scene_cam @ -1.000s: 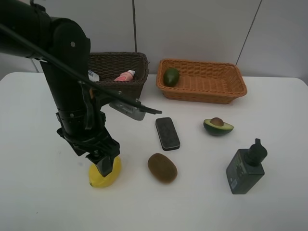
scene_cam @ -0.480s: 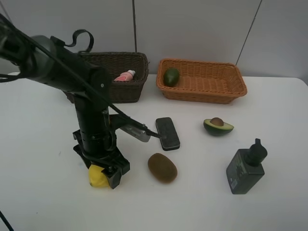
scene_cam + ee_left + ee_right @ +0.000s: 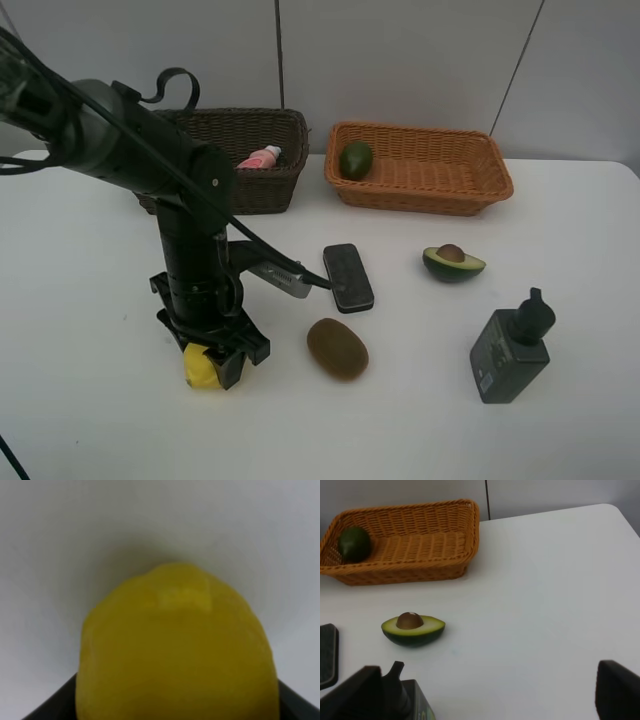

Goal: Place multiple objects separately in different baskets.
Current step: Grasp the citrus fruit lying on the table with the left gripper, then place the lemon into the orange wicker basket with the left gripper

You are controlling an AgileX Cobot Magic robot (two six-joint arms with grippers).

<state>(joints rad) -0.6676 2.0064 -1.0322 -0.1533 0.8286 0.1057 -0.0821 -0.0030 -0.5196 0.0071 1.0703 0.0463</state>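
Note:
My left gripper (image 3: pixel 215 358) is down on the table, shut on the yellow lemon (image 3: pixel 198 370), which fills the left wrist view (image 3: pixel 175 650). The brown kiwi (image 3: pixel 337 348), flat black block (image 3: pixel 347 276), halved avocado (image 3: pixel 453 262) and dark grey pump bottle (image 3: pixel 512 350) lie on the table. The pink bottle (image 3: pixel 260 157) lies in the dark brown basket (image 3: pixel 265 190). The green fruit (image 3: pixel 355 159) lies in the orange-tan basket (image 3: pixel 420 195). The blue-capped white bottle is hidden. My right gripper (image 3: pixel 490 695) is open and empty above the table, near the pump bottle (image 3: pixel 402 700).
The left arm stands over the front left of the white table (image 3: pixel 80 250) and hides part of the dark basket. The right wrist view shows the avocado (image 3: pixel 413 629), the tan basket (image 3: pixel 405 572) with the green fruit (image 3: pixel 354 543), and the table's far corner.
My left gripper has come down from above the lemon and now sits around it. The arm has bent lower. Nothing else has moved.

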